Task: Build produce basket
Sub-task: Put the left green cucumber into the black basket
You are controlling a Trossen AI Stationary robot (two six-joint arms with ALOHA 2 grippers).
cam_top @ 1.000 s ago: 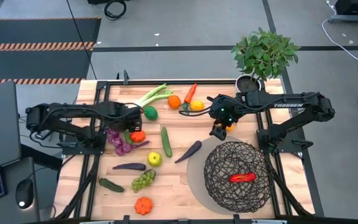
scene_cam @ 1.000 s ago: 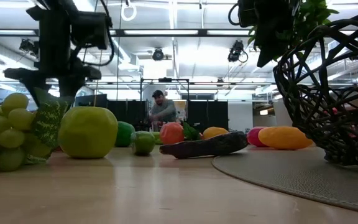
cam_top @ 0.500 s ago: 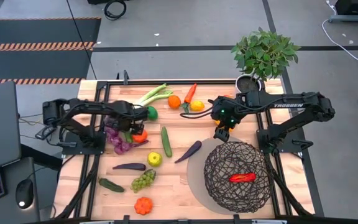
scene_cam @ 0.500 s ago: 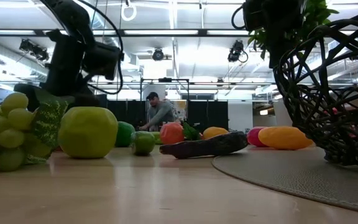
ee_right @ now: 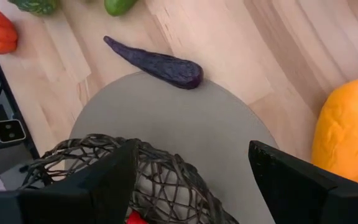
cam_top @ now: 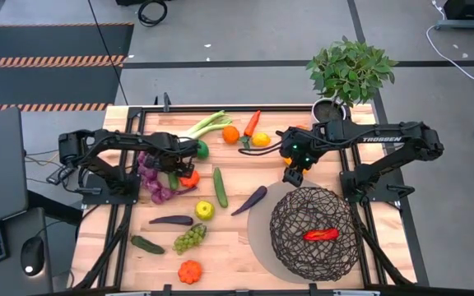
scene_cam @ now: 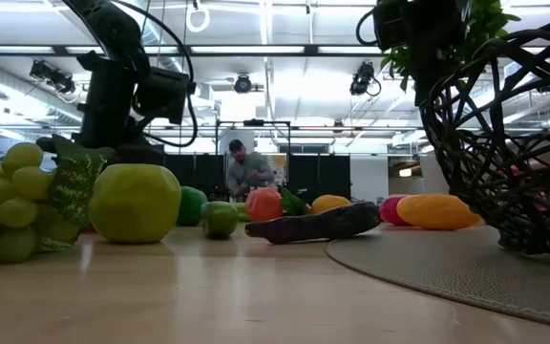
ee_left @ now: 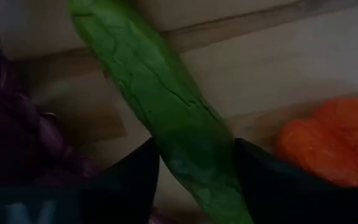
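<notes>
The left tool [ee_left: 194,180] straddles a long, wrinkled green cucumber [ee_left: 160,99] lying on the wooden surface [ee_left: 303,68], fingers apart. The right tool [cam_top: 290,173], fingers spread and empty, hangs just behind the round woven-wire basket [cam_top: 313,234].

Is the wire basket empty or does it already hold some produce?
Not empty. The basket holds one red piece, seen through the mesh from above; nothing else shows inside.

bench [cam_top: 237,247]: pale wood slats | round grey mat [cam_top: 262,238] lower right, basket [cam_top: 314,233] on it | produce loose left and centre: leek [cam_top: 204,126], orange [cam_top: 231,134], cucumber [cam_top: 220,187], green grapes [cam_top: 189,238], small pumpkin [cam_top: 190,271] | white plant pot [cam_top: 329,108] upper right corner
</notes>
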